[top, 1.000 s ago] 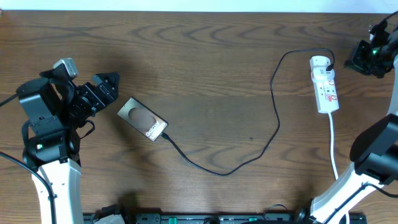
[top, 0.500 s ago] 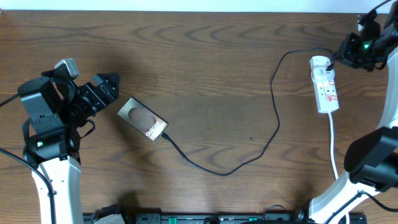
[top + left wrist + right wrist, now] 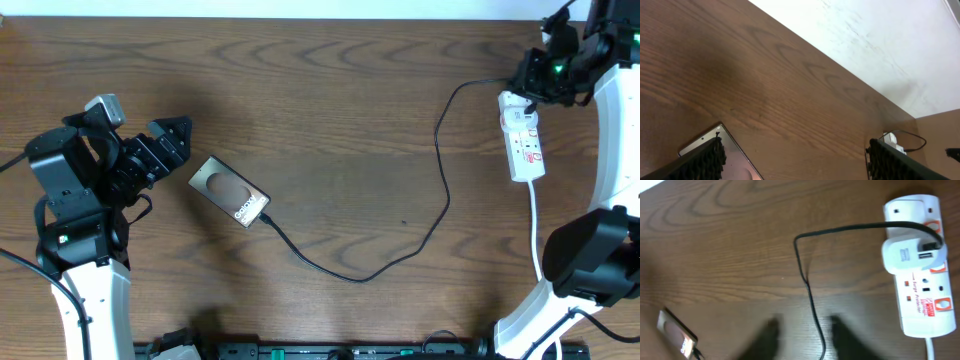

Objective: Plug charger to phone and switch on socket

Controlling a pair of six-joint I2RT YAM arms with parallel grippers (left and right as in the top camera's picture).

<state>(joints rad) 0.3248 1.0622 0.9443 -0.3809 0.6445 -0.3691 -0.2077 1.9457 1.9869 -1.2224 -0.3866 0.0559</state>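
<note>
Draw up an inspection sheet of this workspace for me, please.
Surface: brown wooden table.
Job's things: phone lies flat at left; power strip at right, white adapter plugged in.
Clutter: nothing seen.
Grippers: left gripper open beside the phone; right gripper open over the strip's far end.
Cables: black cable runs from adapter to the phone's end; white cord leaves the strip toward the near edge.
Surroundings: white surface beyond the table's far edge.

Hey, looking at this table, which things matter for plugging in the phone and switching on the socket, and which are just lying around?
For the job:
phone
charger cable
socket
white adapter plugged into the socket

Just lying about:
socket's white cord
dark rail along the near edge
</note>
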